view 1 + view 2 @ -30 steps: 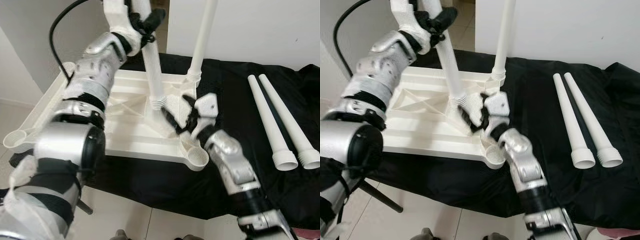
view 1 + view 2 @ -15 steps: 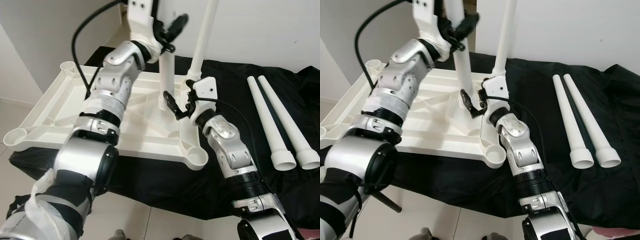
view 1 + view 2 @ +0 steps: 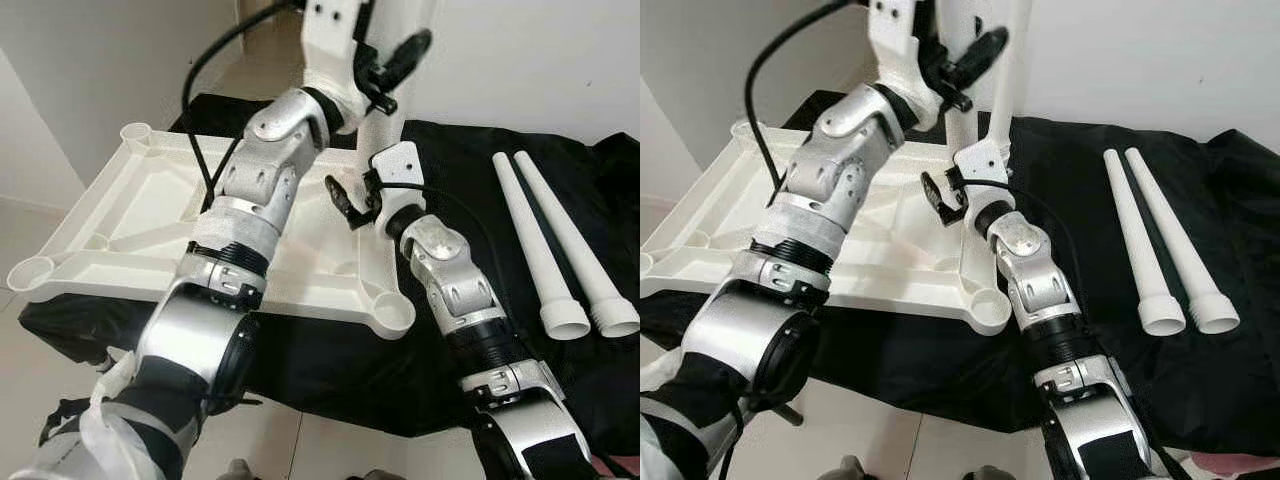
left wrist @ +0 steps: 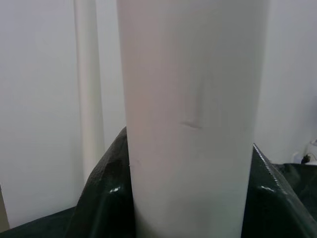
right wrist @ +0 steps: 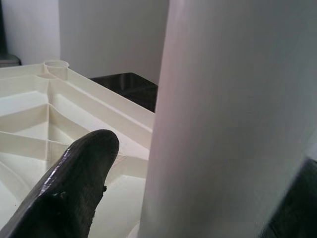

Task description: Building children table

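Both hands work one upright white plastic table leg (image 3: 958,120) above the overturned white plastic tabletop (image 3: 150,215): my left hand (image 3: 392,62) clamps it high, my right hand (image 3: 347,203), fingers parted, sits beside its lower end near the far-right corner socket.

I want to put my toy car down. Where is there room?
On the black cloth between the right arm and the two loose legs, or the upturned tabletop's left half. It is crowded around the held leg, where both grippers work.
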You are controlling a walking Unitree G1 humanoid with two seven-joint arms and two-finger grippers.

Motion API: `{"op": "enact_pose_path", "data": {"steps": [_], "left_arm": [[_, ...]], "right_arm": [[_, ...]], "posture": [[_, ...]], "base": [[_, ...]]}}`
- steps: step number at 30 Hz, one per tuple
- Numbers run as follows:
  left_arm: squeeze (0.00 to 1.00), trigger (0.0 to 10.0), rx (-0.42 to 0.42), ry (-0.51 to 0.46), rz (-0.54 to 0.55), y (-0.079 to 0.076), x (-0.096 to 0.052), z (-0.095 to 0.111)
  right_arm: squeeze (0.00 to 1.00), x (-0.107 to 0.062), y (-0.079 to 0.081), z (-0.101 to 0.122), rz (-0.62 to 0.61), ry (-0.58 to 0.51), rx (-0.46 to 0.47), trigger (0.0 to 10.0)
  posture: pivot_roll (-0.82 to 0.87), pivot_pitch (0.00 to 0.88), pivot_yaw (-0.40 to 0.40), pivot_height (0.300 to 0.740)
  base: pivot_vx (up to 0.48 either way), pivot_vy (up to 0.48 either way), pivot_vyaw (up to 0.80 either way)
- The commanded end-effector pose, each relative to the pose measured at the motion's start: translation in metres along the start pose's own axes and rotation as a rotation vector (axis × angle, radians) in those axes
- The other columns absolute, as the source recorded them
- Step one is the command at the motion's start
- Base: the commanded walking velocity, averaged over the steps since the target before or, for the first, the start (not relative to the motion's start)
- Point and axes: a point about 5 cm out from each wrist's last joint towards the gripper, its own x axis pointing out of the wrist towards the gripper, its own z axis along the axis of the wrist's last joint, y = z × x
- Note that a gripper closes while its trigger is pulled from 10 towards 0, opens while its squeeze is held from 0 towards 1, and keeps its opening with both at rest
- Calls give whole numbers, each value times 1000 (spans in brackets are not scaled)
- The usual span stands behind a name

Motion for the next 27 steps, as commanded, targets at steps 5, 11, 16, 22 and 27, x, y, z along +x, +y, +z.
{"op": "enact_pose_path", "data": {"steps": [5,11,16,22,27], "left_arm": [[0,10000,33,-4,37,-4,2,5],[0,10000,32,-3,38,-6,1,5],[0,10000,32,-1,40,-9,0,6],[0,10000,33,1,33,-11,0,6],[0,10000,4,-1,13,-14,1,6]], "right_arm": [[0,7,1,8,-2,-30,-15,10000],[0,8,1,7,-5,-30,-12,4196],[0,8,0,6,-15,-31,4,0],[0,7,-5,4,-91,-14,77,0],[0,6,-13,5,-174,-12,137,10000]], "posture": [[-48,0,-24,740],[-47,0,-25,740],[-47,0,-27,740],[-48,0,-25,740],[-47,0,-22,740]], "base": [[0,0,0],[0,0,0],[0,0,0],[0,0,0],[0,0,0]]}}
